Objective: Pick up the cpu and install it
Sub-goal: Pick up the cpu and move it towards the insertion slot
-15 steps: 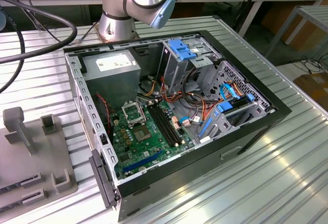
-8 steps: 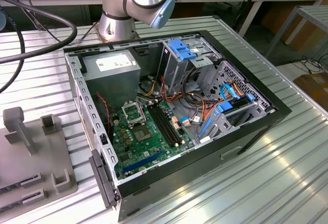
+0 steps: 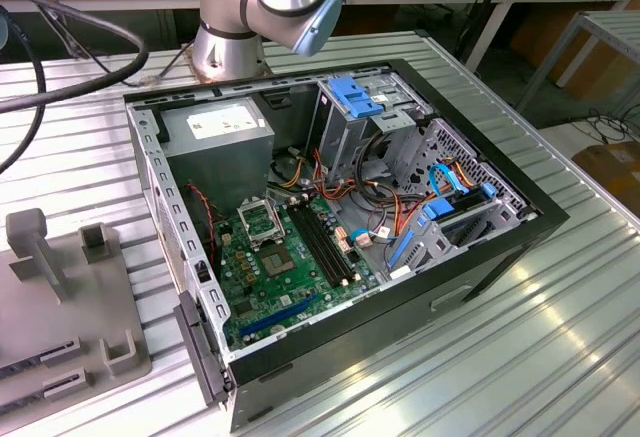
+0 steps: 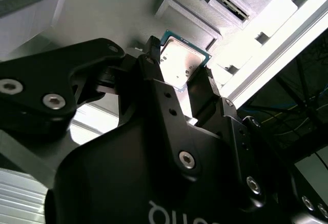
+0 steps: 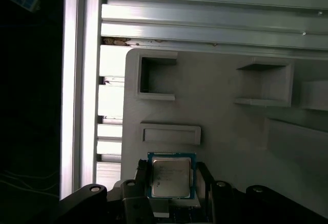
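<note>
The cpu (image 5: 171,177), a thin square chip with a silvery face and a green rim, is held between my gripper's fingertips above a grey fixture tray (image 5: 225,116), just beside a low raised bar (image 5: 170,134). My gripper (image 5: 172,175) hangs over it, one black finger on each side of the chip. The fingers are closed on the cpu's two edges. The second wrist view shows the same grip, with my gripper (image 4: 179,62) directly over the chip. In the exterior view, the motherboard's metal-framed socket (image 3: 262,222) sits inside the open computer case (image 3: 340,227).
The arm's base (image 3: 230,37) stands behind the case. The grey fixture tray (image 3: 60,307) with raised blocks lies at the exterior view's left on the ribbed metal table (image 3: 520,347). Cables, a drive cage (image 3: 360,107) and a power supply (image 3: 215,127) crowd the case. The tray's raised pockets (image 5: 156,75) are near the chip.
</note>
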Controlling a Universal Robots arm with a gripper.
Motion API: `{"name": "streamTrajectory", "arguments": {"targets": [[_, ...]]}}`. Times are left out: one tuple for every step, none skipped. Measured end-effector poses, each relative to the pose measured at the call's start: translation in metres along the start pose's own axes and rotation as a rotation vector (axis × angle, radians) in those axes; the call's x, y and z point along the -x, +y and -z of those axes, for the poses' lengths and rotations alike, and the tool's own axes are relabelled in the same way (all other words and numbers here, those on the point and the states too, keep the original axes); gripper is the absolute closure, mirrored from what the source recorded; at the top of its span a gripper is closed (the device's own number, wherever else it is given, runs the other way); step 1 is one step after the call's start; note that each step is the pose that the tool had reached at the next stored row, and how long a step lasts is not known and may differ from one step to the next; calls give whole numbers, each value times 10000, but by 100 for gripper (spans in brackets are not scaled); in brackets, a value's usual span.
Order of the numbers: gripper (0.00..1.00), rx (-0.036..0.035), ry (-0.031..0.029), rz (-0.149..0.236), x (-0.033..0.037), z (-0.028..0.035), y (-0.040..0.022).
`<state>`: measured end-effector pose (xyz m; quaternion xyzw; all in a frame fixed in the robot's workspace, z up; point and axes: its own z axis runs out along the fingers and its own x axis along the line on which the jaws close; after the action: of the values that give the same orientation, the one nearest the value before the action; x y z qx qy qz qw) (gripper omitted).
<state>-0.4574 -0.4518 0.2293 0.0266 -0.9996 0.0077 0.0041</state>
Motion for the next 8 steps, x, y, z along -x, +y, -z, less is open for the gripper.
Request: {"name": "streamTrajectory", "arguments": {"targets": [[53, 0, 1, 0, 0, 27, 0], [53, -1, 1, 0, 0, 35, -1], [53, -1, 1, 0, 0, 37, -1], [53, 0, 1, 0, 0, 38, -1], [53, 0, 1, 0, -1, 41, -1], [53, 0, 1, 0, 0, 43, -1], [53, -1, 0, 0, 0, 46, -1], [53, 0, 1, 0, 0, 48, -1]]}}
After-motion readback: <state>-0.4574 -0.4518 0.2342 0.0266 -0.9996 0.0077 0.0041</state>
